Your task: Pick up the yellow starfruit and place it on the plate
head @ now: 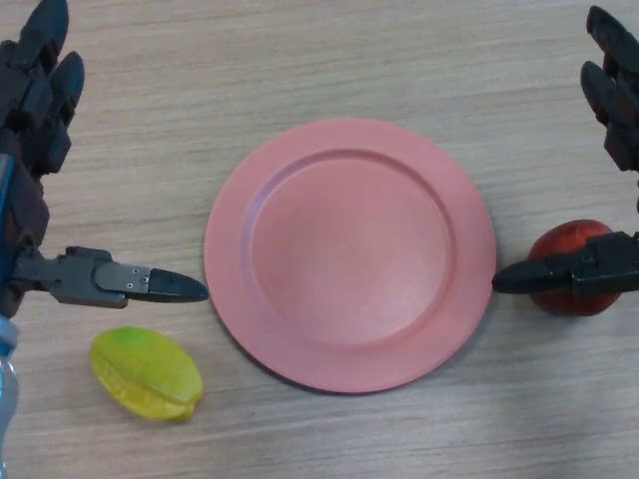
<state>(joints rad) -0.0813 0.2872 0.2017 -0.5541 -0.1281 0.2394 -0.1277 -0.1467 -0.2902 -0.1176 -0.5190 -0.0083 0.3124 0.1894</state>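
The yellow starfruit (147, 373), with a green tinge on top, lies on the wooden table at the lower left. The pink plate (349, 251) sits in the middle and holds nothing. My left hand (35, 140) is at the left edge, open, its fingers straight and pointing away; its thumb (140, 282) reaches right, just above the starfruit and apart from it. My right hand (614, 80) is at the right edge, open and holding nothing.
A red apple-like fruit (571, 261) lies right of the plate, partly behind my right thumb (559, 274). The wooden table (329, 60) stretches beyond the plate.
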